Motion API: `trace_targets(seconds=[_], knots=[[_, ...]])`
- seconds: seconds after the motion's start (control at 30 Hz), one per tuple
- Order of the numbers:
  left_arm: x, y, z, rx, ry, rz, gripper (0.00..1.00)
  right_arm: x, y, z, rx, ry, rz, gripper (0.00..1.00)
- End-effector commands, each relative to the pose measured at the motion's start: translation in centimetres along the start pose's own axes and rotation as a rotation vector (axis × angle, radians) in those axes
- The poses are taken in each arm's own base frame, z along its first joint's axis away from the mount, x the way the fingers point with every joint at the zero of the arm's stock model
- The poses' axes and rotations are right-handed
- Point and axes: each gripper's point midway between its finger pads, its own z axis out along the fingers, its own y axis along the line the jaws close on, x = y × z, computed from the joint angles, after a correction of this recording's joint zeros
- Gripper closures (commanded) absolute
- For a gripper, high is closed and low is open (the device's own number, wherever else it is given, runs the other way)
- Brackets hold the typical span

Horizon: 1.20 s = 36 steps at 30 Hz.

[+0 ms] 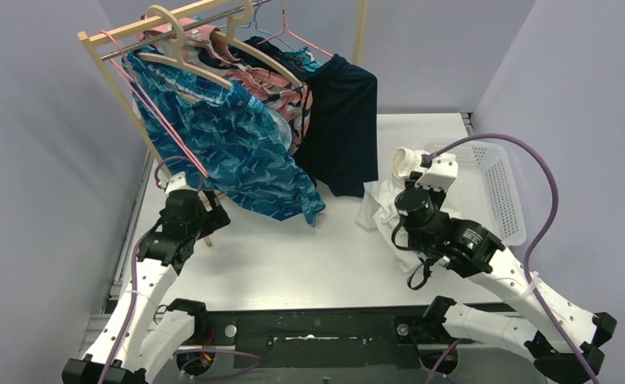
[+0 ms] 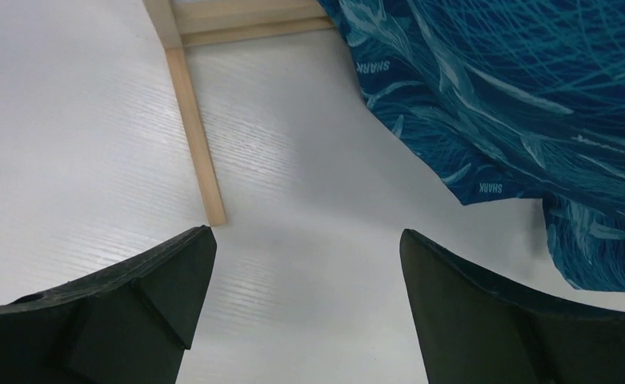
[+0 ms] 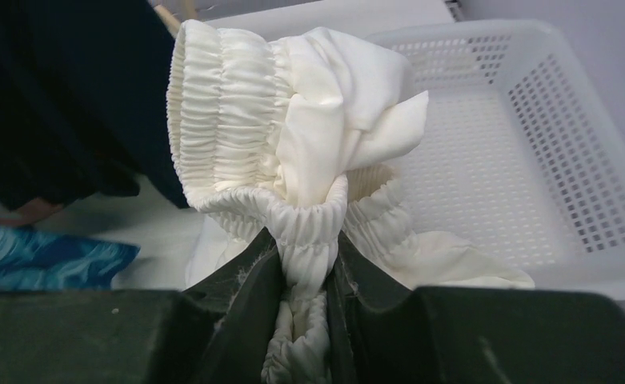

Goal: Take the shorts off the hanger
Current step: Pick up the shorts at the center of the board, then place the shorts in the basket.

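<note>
White table (image 1: 293, 264): white shorts (image 3: 293, 136) freed, in hand.
Our right gripper (image 3: 305, 256) pinches the waistband; next, we judge, release over the basket (image 3: 581, 136). Left gripper (image 2: 307, 236) stands wide, empty.

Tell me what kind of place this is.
Probably a robot test booth, not a home: plain walls box in a white table holding a small wooden clothes rack hung with shorts, and a plastic basket.

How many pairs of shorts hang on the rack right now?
3 clearly: teal shark-print pair in front, pink floral pair behind it, dark navy pair at the right end. Another may be hidden between them.
</note>
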Motion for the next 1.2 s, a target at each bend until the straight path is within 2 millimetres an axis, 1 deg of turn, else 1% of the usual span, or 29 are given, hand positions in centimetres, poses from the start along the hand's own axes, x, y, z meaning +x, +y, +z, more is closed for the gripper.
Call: trace_targets(seconds=[0.0,0.1,0.17,0.2,0.3,0.33,0.43,0.53,0.57,0.63,0.8,0.87,0.97,1.0,1.03,1.17], knots=[[-0.8,-2.2,-0.7,0.075,-0.026,0.058,0.13,-6.3,-2.5,0.8,0.113,-0.105,-0.017,1.0],[-1.2,-2.5,-0.9,0.102,-0.069,0.099,0.13,-9.7,-4.4,1.7,0.17,-0.14,-0.003,1.0],[-2.0,-2.9,-1.5,0.143,-0.12,0.114,0.13,-11.9,-5.6,2.2,0.193,-0.161,0.011,1.0],[-2.0,-3.0,-1.6,0.16,-0.143,0.114,0.13,-12.8,-6.0,2.6,0.196,-0.165,0.01,1.0],[-2.4,-3.0,-2.3,0.202,-0.21,0.11,0.13,-15.4,-8.0,3.5,0.255,-0.176,0.012,1.0],[-2.4,-3.1,-2.5,0.219,-0.221,0.113,0.13,-16.2,-9.0,3.8,0.281,-0.178,0.015,1.0],[-2.1,-3.5,-2.7,0.256,-0.23,0.122,0.13,-18.0,-11.0,4.9,0.324,-0.173,0.032,1.0],[-2.2,-2.8,-2.4,0.203,-0.213,0.098,0.13,-18.7,-12.6,5.9,0.338,-0.176,0.062,1.0],[-2.1,-2.5,-2.3,0.185,-0.21,0.09,0.13,-18.6,-13.1,6.3,0.338,-0.167,0.07,1.0],[-1.9,-2.4,-2.2,0.181,-0.206,0.086,0.12,-17.6,-13.6,7.6,0.314,-0.132,0.091,1.0],[-1.6,-3.0,-2.4,0.234,-0.215,0.103,0.12,-12.1,-14.4,12.1,0.193,0.034,0.14,1.0],[-1.8,-2.7,-2.5,0.221,-0.228,0.095,0.13,-10.2,-14.9,13.7,0.156,0.087,0.161,1.0],[-2.2,-1.9,-2.5,0.184,-0.251,0.074,0.12,-7.7,-16.2,16.3,0.131,0.162,0.207,1.0],[-2.3,-1.7,-2.5,0.175,-0.255,0.067,0.13,-7.1,-17.1,16.9,0.138,0.188,0.235,1.0],[-2.3,-1.5,-2.5,0.167,-0.258,0.061,0.12,-6.6,-17.5,17.4,0.133,0.21,0.258,1.0],[-2.0,-0.9,-2.1,0.14,-0.255,0.044,0.12,-6.5,-18.1,19.8,0.114,0.219,0.327,1.0]])
